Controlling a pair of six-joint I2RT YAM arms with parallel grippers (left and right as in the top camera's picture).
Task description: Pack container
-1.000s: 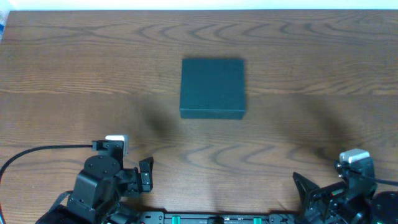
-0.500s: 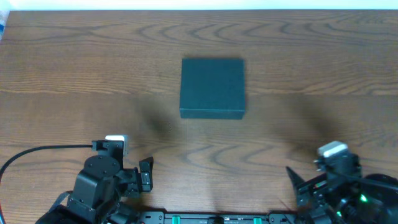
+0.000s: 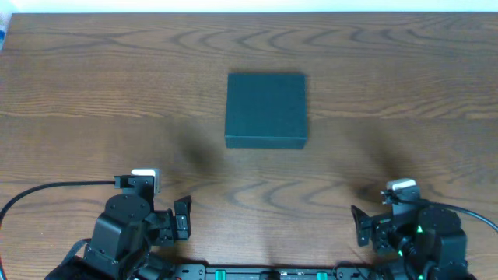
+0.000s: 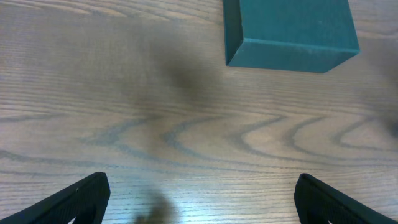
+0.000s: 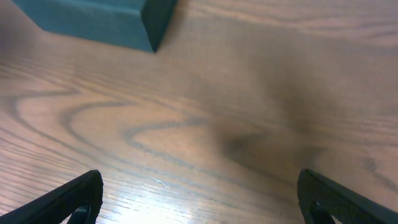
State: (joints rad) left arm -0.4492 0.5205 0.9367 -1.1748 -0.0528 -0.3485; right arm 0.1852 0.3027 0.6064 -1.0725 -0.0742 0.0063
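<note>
The container [image 3: 266,109] is a dark green square box, lid shut, lying flat on the wooden table a little beyond its middle. Its near edge appears at the top right of the left wrist view [image 4: 292,31], and one corner at the top left of the right wrist view [image 5: 99,15]. My left gripper [image 3: 146,210] sits near the front edge on the left, open, with only bare wood between its fingers [image 4: 200,186]. Near the front edge on the right is my right gripper [image 3: 401,222], also open and empty [image 5: 199,186]. Both are well short of the container.
A black cable [image 3: 47,190] curves from the left arm toward the left edge. A rail with green marks [image 3: 272,272] runs along the front edge between the two arm bases. Bare wood surrounds the box.
My right arm has swung left and slightly away from the front edge. The left arm and the container have not moved.
</note>
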